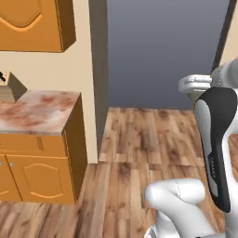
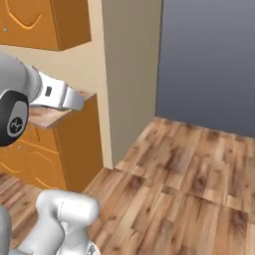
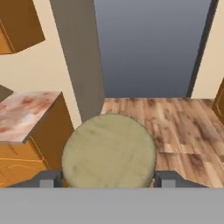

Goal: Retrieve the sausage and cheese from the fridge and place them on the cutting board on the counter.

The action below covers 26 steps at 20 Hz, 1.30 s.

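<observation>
In the hand view the gripper [image 3: 108,177] holds the cheese [image 3: 108,151], a pale tan-yellow round chunk that sits between the two dark finger tips [image 3: 47,178], one at each side of it, the jaws spread wide around its width and closed against it; the cheese hangs in the air above the wooden floor [image 3: 183,131], well apart from the counter [image 3: 24,114], whose reddish-pink marbled top lies to the left in that view over orange cabinets [image 3: 17,168]; behind the cheese a beige wall end [image 3: 81,65] stands upright, and beyond it a flat grey-blue wall [image 3: 148,43] closes the far side of the room; in the left base view the white arm [image 1: 216,139] with its dark joint cover rises at the right edge, and the counter [image 1: 37,111] ends at the left, its corner just beside the beige wall end [image 1: 98,69]; an orange upper cabinet [image 1: 32,23] hangs above the counter, and a small dark object at the far left edge on the counter is too small to tell; the brown plank floor [image 1: 139,139] runs from the counter's base to the grey-blue wall [image 1: 162,46]; in the right base view the arm's grey-white link [image 2: 50,94] reaches across the counter's edge [image 2: 55,117], with the orange cabinets [image 2: 69,149] below it and the floor [image 2: 189,174] open to the right.
</observation>
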Available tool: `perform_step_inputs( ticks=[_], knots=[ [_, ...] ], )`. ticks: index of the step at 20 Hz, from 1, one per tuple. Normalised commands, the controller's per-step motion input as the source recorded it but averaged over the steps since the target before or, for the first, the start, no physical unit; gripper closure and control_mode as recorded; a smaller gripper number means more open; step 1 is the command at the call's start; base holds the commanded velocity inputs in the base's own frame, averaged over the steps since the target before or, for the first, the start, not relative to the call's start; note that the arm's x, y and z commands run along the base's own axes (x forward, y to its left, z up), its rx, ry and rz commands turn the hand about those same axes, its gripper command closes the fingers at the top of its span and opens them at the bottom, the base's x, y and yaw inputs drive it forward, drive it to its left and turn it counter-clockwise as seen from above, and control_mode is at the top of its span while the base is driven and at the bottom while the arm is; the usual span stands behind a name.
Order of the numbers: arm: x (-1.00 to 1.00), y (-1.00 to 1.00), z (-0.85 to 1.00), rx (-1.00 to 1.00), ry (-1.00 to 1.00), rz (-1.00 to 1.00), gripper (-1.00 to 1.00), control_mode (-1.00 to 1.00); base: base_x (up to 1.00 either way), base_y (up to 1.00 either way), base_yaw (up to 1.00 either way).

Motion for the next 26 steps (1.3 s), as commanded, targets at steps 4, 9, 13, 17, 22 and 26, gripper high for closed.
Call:
perform_step_inputs(
  ticks=[4, 9, 13, 17, 22, 26],
  knots=[
    [0.0, 0.0, 0.0, 0.0, 0.0, 0.0, 1.0, 1.0, 0.31, 0.06, 0.78],
    [0.0, 0.0, 0.0, 0.0, 0.0, 0.0, 1.0, 1.0, 0.33, 0.58, 0.71],
    [0.0, 0.0, 0.0, 0.0, 0.0, 0.0, 1.0, 1.0, 0.24, 0.72, 0.68],
    [0.0, 0.0, 0.0, 0.0, 0.0, 0.0, 1.0, 1.0, 0.5, 0.43, 0.69],
    [0.0, 0.0, 0.0, 0.0, 0.0, 0.0, 1.0, 1.0, 1.0, 0.19, 0.55],
    [0.0, 0.0, 0.0, 0.0, 0.0, 0.0, 1.0, 1.0, 1.0, 0.24, 0.43]
  ],
)
